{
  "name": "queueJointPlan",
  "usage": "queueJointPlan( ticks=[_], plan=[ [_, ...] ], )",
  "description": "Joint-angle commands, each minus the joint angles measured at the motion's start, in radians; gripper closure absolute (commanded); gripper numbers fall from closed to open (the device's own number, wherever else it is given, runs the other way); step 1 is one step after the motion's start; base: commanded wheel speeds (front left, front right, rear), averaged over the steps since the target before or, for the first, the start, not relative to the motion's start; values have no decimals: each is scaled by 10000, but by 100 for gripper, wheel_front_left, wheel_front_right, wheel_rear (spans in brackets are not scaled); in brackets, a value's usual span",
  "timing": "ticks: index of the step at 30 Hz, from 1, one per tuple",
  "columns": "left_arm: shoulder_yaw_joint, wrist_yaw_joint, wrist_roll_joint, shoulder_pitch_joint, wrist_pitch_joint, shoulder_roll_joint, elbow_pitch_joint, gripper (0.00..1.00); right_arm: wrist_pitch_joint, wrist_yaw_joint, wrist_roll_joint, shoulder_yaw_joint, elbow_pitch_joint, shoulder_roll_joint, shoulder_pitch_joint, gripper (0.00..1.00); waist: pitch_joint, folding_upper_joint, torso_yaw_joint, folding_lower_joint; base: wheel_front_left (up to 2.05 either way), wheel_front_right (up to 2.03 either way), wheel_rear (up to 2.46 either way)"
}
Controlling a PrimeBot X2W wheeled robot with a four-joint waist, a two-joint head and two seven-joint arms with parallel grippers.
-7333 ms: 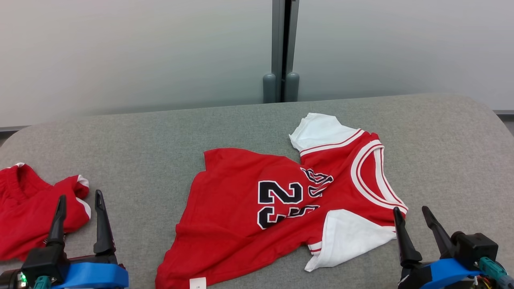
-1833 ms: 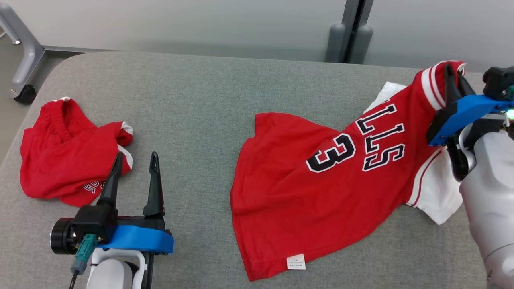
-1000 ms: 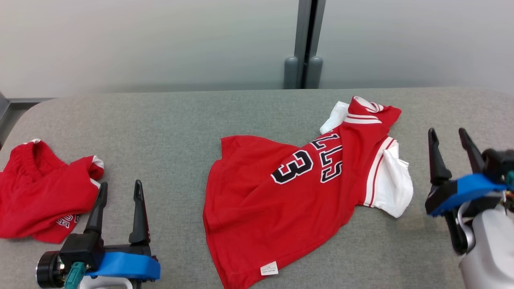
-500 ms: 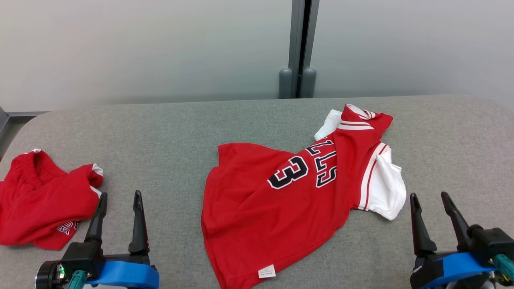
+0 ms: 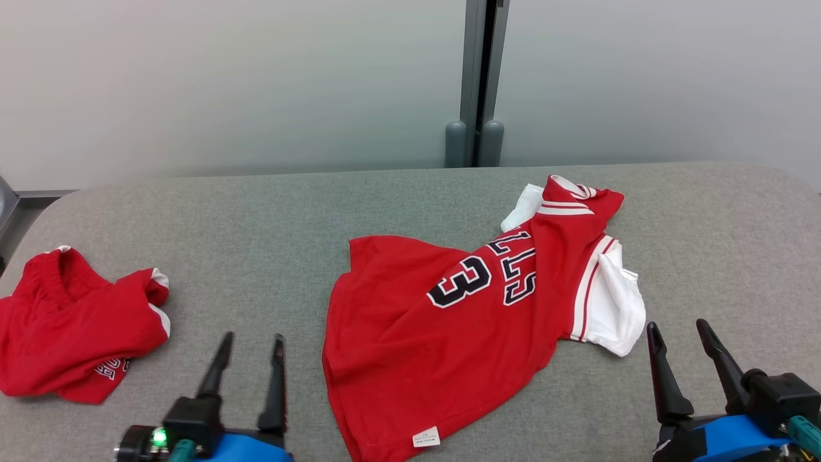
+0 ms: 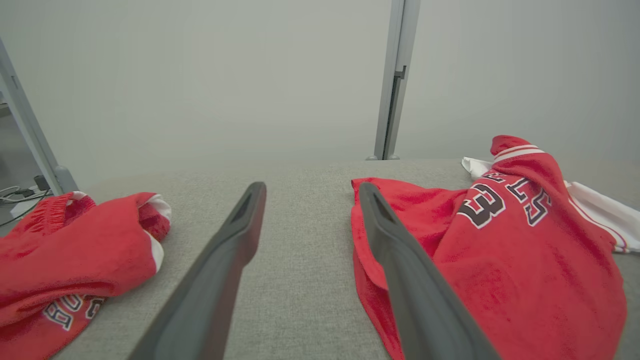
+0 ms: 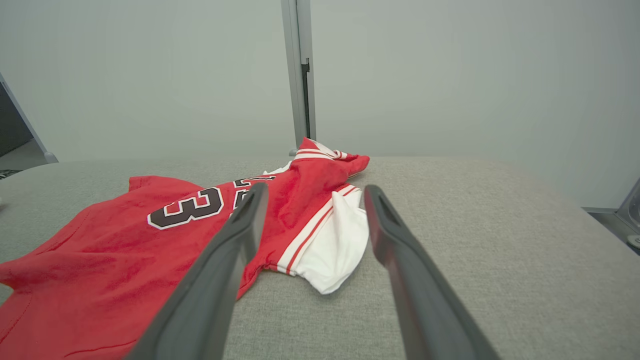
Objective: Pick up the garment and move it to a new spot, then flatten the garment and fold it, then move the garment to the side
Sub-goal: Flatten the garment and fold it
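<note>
- In the head view, a grey cloth-covered table (image 5: 269, 218) with rounded corners fills the lower two thirds of your frame. Behind it stands a pale frosted wall (image 5: 224, 83), split at upper centre by a grey post (image 5: 478, 70) with two rounded feet.
- The garment (image 5: 442, 340), a red jersey, lies rumpled right of centre with a numeral 3 and letters showing. Its collar end points to the upper right, a white sleeve (image 5: 616, 308) lies at its right edge, and a white label (image 5: 426, 439) sits on the hem at bottom centre.
- A red bundle (image 5: 70, 333) lies at the left edge, well apart from the jersey.
- Your left gripper (image 5: 253, 336) is at the lower left with its fingers spread and empty, near the jersey's hem. Your right gripper (image 5: 677, 325) is at the lower right, fingers also spread and empty, near the white sleeve.
- In the left wrist view, bare grey cloth shows between the parted fingers. The jersey spreads across the right half and the red bundle is at lower left. A slanted metal frame leg (image 6: 30, 135) with cables (image 6: 20, 195) beside it stands at the left edge.
- In the right wrist view, the jersey covers the left and centre, and the white sleeve shows between the parted fingers. The right half is bare cloth, and a strip of floor (image 7: 607, 217) shows at the right edge.
</note>
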Motion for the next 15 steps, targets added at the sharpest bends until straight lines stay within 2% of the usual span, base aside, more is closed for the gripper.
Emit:
queueJointPlan(
  ticks=[1,7,8,15],
  plan=[
    [-99,-45,-25,70,80,6,69,0,21,1,55,-1,-27,7,146,0,0,0,8,1,0,0,0],
    [-1312,-171,-454,77,751,-21,734,0,-25,1,94,32,145,8,65,0,16,0,9,1,0,0,0],
    [-1761,-199,-528,144,1019,36,856,0,-53,1,94,26,205,8,33,0,29,0,-3,1,0,0,0],
    [-3005,-210,-1270,383,1822,384,831,0,-158,1,124,18,381,7,-64,0,143,0,-67,1,0,0,0]
  ],
)
